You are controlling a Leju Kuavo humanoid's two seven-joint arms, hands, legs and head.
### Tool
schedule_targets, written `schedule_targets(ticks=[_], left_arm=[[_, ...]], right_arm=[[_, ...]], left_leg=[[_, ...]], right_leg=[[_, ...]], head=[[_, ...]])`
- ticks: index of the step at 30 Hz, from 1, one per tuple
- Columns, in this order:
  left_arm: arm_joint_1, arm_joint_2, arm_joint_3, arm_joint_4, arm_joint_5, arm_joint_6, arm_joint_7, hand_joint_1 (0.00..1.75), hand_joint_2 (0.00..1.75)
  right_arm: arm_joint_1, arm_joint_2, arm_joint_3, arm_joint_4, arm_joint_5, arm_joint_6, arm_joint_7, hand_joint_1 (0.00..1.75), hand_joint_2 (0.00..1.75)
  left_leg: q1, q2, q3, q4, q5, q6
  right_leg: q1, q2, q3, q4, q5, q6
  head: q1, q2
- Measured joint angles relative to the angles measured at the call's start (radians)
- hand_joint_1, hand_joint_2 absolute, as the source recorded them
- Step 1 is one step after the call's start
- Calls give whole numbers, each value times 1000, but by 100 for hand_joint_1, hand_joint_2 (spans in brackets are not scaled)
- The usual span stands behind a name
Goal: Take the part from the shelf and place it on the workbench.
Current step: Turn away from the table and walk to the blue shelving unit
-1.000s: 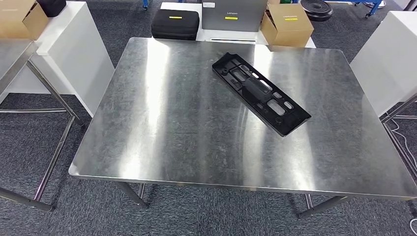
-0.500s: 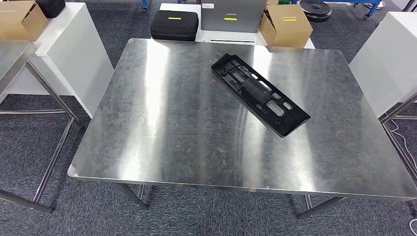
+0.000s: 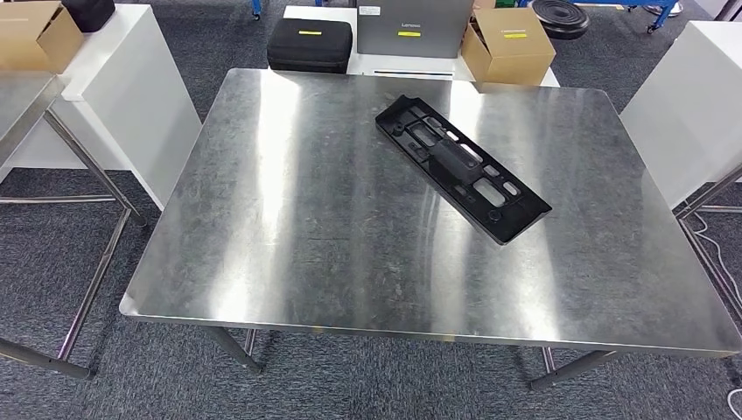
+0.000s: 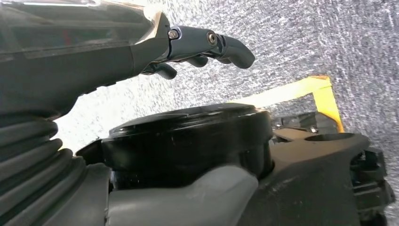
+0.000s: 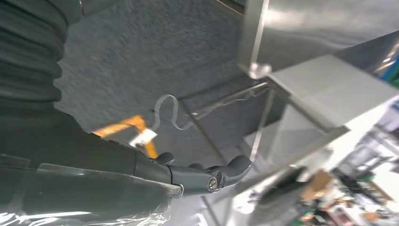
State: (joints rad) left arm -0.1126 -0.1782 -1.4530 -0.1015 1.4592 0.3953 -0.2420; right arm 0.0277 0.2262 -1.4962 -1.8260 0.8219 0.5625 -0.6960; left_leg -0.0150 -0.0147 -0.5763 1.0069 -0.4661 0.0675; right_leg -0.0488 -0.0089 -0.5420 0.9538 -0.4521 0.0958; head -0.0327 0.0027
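Black plastic part [image 3: 464, 168] lies diagonally on the steel workbench [image 3: 306, 227]; left hand [image 4: 197, 47] and right hand [image 5: 207, 176] empty, fingers loosely extended.

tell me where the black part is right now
In the head view, the black part lies flat and diagonal on the steel workbench, right of centre toward the far edge, free of both hands.

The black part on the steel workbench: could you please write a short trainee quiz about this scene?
1. True or false: the black part lies flat on the workbench.
2. Which stands beyond the workbench's far edge: A) black case, B) red bucket, C) blue crate?
3. Fill in: the left hand and the right hand hold ____.

Key: 1 true; 2 A; 3 nothing.
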Motion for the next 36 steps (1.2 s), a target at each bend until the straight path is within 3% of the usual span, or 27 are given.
schedule_targets(ticks=[5, 10, 17, 36], left_arm=[[-1, 0, -2, 0, -5, 1, 11, 0, 175], [-1, 0, -3, 0, -7, 7, 29, 0, 175], [-4, -1, -10, 0, -19, 12, 65, 0, 175], [-5, -1, -18, 0, -20, 12, 70, 0, 175]], right_arm=[[-21, 72, -31, 68, 32, -62, 7, 0, 175], [-30, 101, -44, 169, 68, -130, 35, 0, 175], [-34, 108, -52, 295, 73, -197, 70, 0, 175], [-37, 108, -52, 376, 73, -204, 75, 0, 175]], left_leg=[[0, 0, 0, 0, 0, 0], [0, 0, 1, 0, 0, 0], [0, 0, 1, 0, 0, 0], [0, 0, 1, 0, 0, 0]], right_leg=[[0, 0, 0, 0, 0, 0], [0, 1, 1, 0, 0, 0], [0, 1, 1, 0, 0, 0], [0, 1, 1, 0, 0, 0]], head=[[0, 0], [0, 0], [0, 0], [0, 0]])
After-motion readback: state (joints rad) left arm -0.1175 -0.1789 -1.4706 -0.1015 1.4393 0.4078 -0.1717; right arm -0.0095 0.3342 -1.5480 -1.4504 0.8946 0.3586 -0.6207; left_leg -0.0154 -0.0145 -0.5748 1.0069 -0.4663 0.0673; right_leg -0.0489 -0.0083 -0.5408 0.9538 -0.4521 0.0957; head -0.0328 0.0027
